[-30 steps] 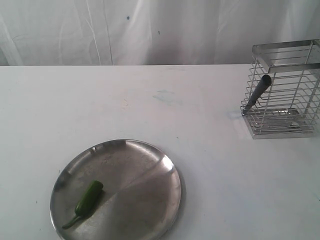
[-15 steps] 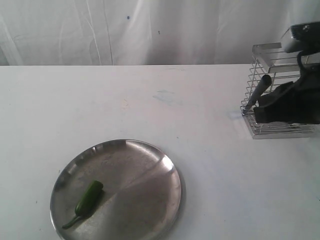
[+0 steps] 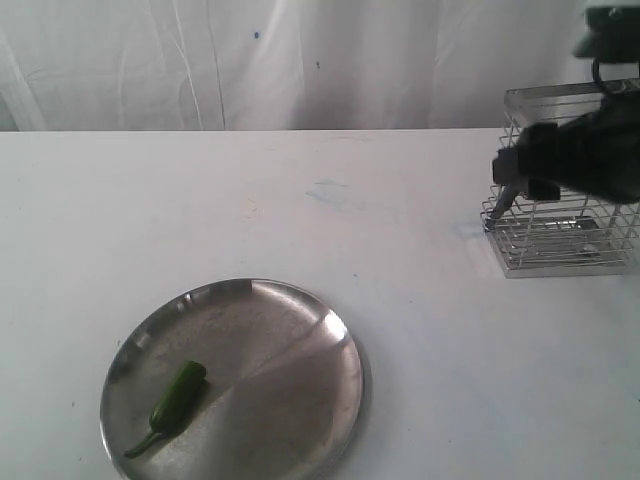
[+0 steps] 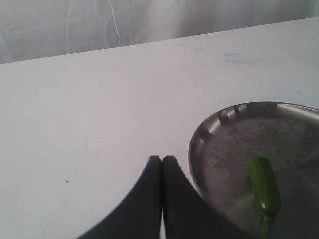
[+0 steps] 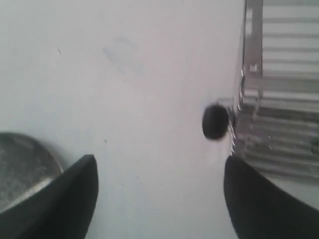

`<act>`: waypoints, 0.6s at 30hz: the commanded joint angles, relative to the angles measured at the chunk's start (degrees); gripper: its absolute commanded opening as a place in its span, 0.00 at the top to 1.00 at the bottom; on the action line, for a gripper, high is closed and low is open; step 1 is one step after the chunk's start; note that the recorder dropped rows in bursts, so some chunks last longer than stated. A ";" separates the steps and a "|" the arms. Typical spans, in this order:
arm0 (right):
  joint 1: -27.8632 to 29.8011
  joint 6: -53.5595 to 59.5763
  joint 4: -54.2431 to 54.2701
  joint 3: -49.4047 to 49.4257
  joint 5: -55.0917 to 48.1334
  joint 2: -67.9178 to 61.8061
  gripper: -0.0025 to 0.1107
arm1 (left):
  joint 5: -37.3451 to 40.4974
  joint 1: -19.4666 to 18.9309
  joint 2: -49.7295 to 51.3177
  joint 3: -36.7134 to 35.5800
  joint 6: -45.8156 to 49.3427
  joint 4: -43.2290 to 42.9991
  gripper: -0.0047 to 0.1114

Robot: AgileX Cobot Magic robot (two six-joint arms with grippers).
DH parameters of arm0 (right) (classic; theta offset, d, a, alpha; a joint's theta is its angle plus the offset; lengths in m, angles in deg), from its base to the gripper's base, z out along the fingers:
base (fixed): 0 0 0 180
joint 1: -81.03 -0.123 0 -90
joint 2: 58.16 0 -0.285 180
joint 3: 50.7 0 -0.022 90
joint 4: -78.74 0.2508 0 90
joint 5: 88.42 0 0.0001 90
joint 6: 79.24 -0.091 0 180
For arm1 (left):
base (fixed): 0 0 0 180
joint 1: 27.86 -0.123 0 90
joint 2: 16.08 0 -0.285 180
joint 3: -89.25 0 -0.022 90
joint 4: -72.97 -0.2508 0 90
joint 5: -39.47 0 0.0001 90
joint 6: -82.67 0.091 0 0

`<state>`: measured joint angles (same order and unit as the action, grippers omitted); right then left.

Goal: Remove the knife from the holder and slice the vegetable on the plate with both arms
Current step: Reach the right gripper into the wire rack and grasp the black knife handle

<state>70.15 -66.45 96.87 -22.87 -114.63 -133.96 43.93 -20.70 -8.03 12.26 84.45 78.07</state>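
Observation:
The knife stands slanted in the holder at the right; only its lower handle shows below my right arm, which hangs blurred in front of the holder's upper half. In the right wrist view the handle's dark round end pokes out beside the holder's wire wall, ahead of my open, empty right gripper. The green vegetable lies on the left part of the steel plate. My left gripper is shut and empty, held well above the table, short of the plate.
A white tabletop carries everything, with a white curtain behind its far edge. The holder stands close to the table's right side. My left arm does not show in the exterior view.
My right arm came into view at the holder and is now in front of its upper half, covering the knife's handle top. Plate, vegetable and holder have not moved.

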 commanded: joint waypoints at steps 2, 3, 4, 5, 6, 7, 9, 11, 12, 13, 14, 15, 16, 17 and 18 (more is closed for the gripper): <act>0.03 -2.00 -0.50 -11.47 -9.75 -6.13 0.39 | -0.14 0.38 -0.27 -0.23 -0.35 0.48 0.96; 0.03 -3.40 -1.18 -13.16 -11.04 -7.40 0.39 | -0.14 0.38 -0.27 -0.23 -0.35 0.48 0.96; 0.03 -6.05 -2.65 -15.20 -12.28 -8.87 0.39 | -0.14 0.38 -0.27 -0.23 -0.35 0.48 0.96; 0.03 -11.45 -7.14 -18.41 -14.43 -11.45 0.39 | -0.14 0.38 -0.27 -0.23 -0.35 0.48 0.96; 0.03 -14.60 -10.38 -19.90 -15.77 -12.57 0.39 | -0.14 0.38 -0.27 -0.23 -0.35 0.48 0.96; 0.03 -19.70 -16.49 -22.23 -19.34 -14.45 0.39 | -0.14 0.38 -0.27 -0.23 -0.35 0.48 0.96; 0.03 -21.71 -18.52 -24.27 -24.37 -16.27 0.39 | -0.14 0.38 -0.27 -0.23 -0.35 0.48 0.96; 0.03 -21.71 -18.13 -24.36 -24.89 -16.90 0.39 | -0.14 0.38 -0.27 -0.23 -0.35 0.48 0.96; 0.03 -21.71 -18.13 -24.36 -24.50 -16.90 0.39 | -0.14 0.38 -0.27 -0.23 -0.35 0.48 0.96; 0.03 -21.83 -18.13 -24.36 -23.71 -17.31 0.41 | -0.14 0.38 -0.27 -0.23 -0.35 0.48 0.96; 0.03 -21.83 -18.13 -24.36 -23.49 -17.92 0.41 | -0.14 0.38 -0.27 -0.23 -0.35 0.48 0.96; 0.03 -21.91 -18.13 -24.36 -23.49 -18.29 0.41 | -0.14 0.38 -0.27 -0.23 -0.35 0.48 0.96; 0.03 -21.47 -17.42 -24.36 -23.49 -19.36 0.41 | -0.14 0.38 -0.27 -0.23 -0.35 0.48 0.96; 0.03 -20.86 -17.16 -24.36 -23.49 -19.90 0.41 | -0.14 0.38 -0.27 -0.23 -0.35 0.48 0.96; 0.03 -20.33 -17.04 -24.40 -23.37 -20.96 0.41 | -0.14 0.38 -0.27 -0.23 -0.35 0.48 0.96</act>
<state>70.15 -87.66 79.58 -46.95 -138.69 -153.74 43.93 -20.70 -8.03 12.26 84.45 78.07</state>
